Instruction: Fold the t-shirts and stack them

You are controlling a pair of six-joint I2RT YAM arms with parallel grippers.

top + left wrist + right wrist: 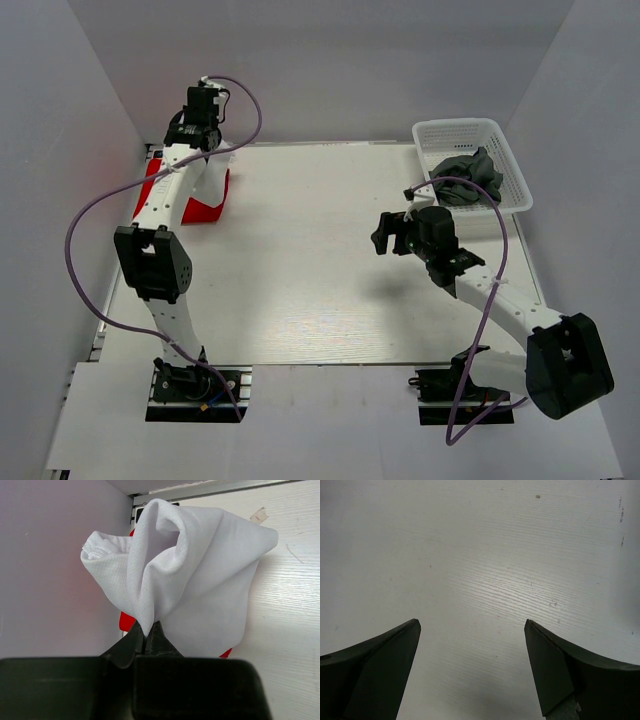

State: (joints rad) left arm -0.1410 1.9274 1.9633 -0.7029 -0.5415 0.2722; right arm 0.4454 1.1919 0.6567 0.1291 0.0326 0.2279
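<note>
Folds are bunched through the white t-shirt (195, 565), clamped in the left pincer (148, 635) upper left, over the red t-shirt (205, 208); grey t-shirt (468, 177) is crumpled in the basket (455, 130), upper right; right pincer (471, 623) is held apart.

White wood-grain table (330, 200) enclosed by plain pale walls (330, 60) on three sides. Metal rail (210, 489) seen along far edge. Soft glare reflected mid-tabletop.

No words, numbers or signs can be read. A small tan scrap (258, 515) lies on the table (300, 605), ahead of the left gripper (148, 632) and to its right. No writing shows on it.
</note>
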